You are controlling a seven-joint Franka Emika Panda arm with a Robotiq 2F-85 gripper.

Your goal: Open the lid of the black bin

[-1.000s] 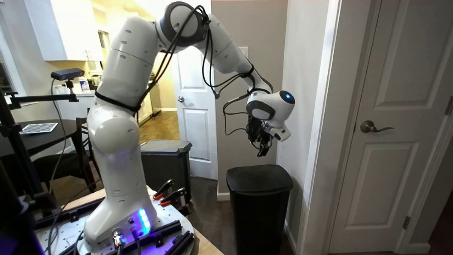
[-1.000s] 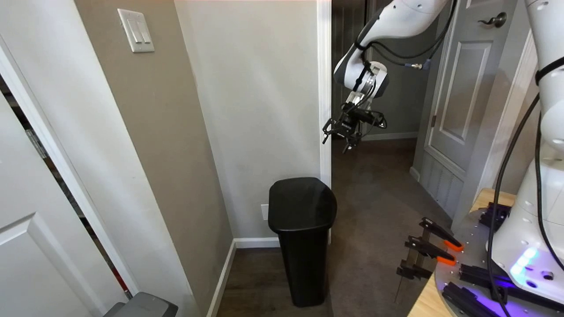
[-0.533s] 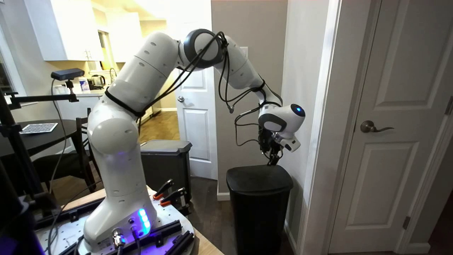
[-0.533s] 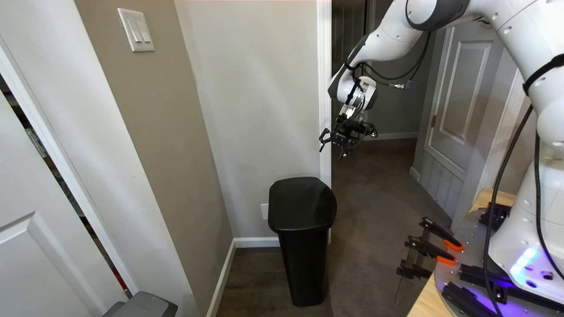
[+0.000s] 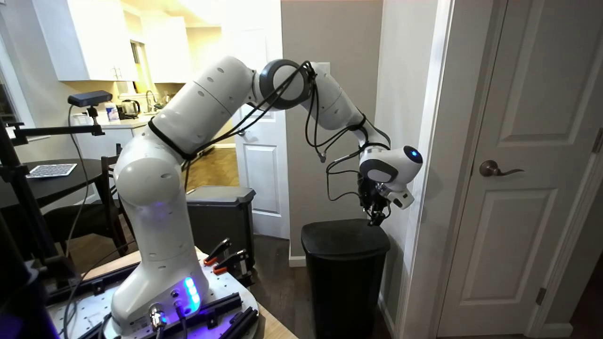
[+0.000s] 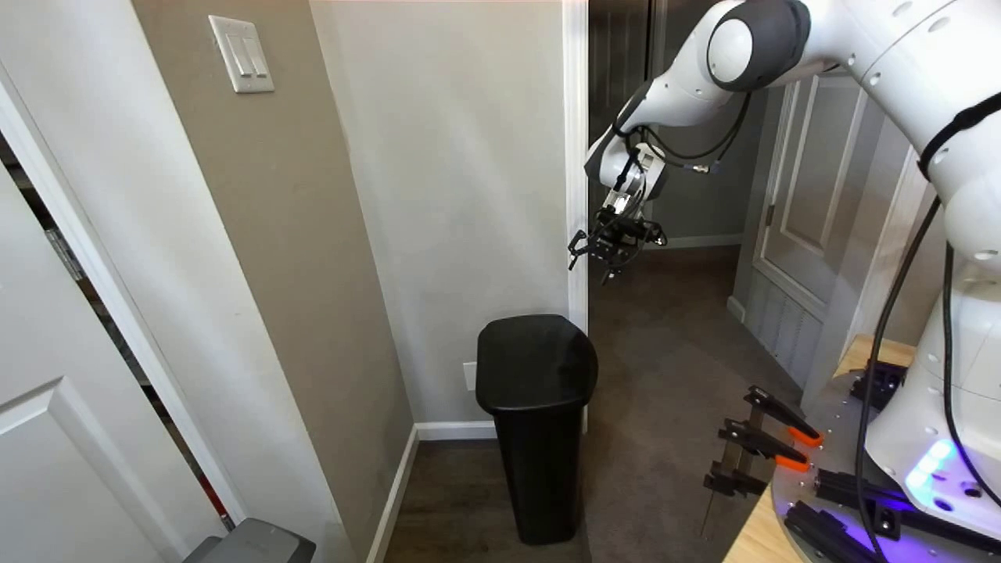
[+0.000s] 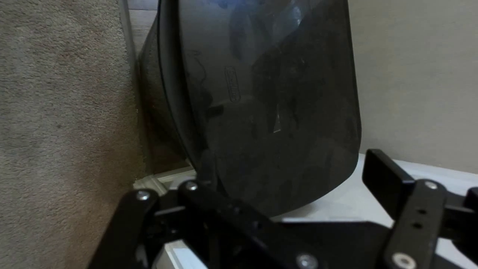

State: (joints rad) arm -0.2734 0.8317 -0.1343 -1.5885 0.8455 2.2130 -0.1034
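Note:
The black bin [image 5: 344, 292] stands upright on the floor by the wall; it also shows in an exterior view [image 6: 539, 477]. Its lid [image 5: 341, 240] lies flat and closed in both exterior views [image 6: 536, 360]. The lid [image 7: 276, 93] fills the middle of the wrist view, with an embossed logo near one edge. My gripper [image 7: 293, 168] is open, with its fingers wide apart and nothing between them. In an exterior view the gripper [image 6: 590, 271] hangs above the lid's level and off to its side. In an exterior view the gripper [image 5: 375, 222] overlaps the lid's back right corner.
A pale wall [image 6: 461, 195] stands close behind the bin. A white door frame [image 6: 577, 156] is near the gripper. A second, grey-topped bin [image 5: 219, 221] stands beside the robot's table. Clamps [image 6: 758, 442] stick out from the table edge [image 6: 762, 532].
The arm has reached forward and down. The gripper is lower and nearer the wall, moving down and right in an exterior view. The bin and its lid have not moved.

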